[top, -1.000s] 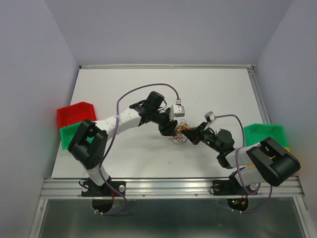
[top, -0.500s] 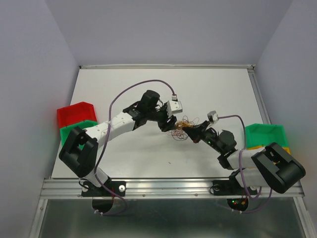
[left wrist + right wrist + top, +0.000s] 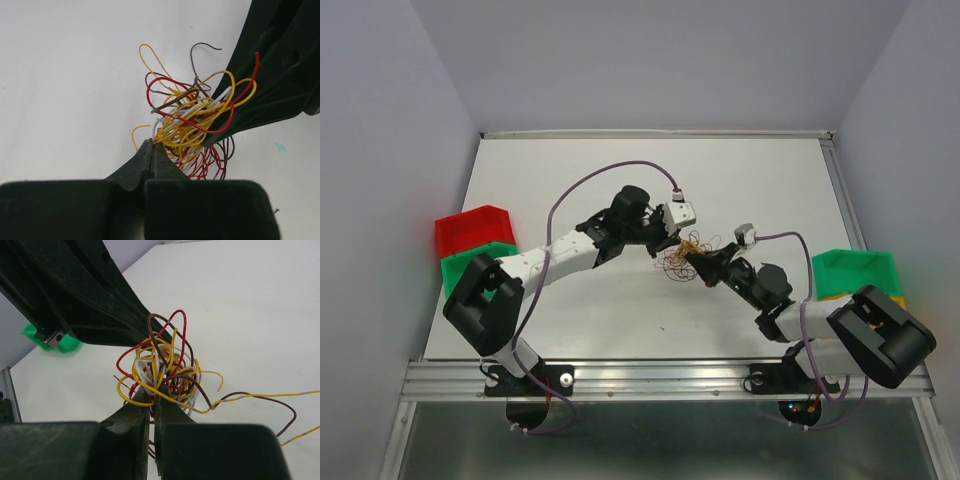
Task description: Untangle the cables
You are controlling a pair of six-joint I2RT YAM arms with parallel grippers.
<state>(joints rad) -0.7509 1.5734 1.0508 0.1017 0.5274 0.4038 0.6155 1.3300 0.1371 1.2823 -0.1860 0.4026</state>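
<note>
top view: the cables sit as one small knotted clump of yellow, red, brown and white strands near the middle of the white counter. the left claw comes at the clump from its upper left and the right claw from its lower right, tips almost meeting, so both cover part of the knot. a purple cord arcs over the left arm. a red bin and the left green bin stand at the left edge, the right green bin at the right edge, all well apart from the wires

left wrist view: the left claw's fingers are pressed together at the bottom centre, pinching yellow strands at the lower edge of the clump. the right claw fills the upper right and hides the far side of the knot; a red loop lies across it

right wrist view: the right claw is closed to a slit on the bottom of the clump, strands running into it. the left claw blocks the upper left. loose yellow and brown ends trail to the right above the counter
</note>
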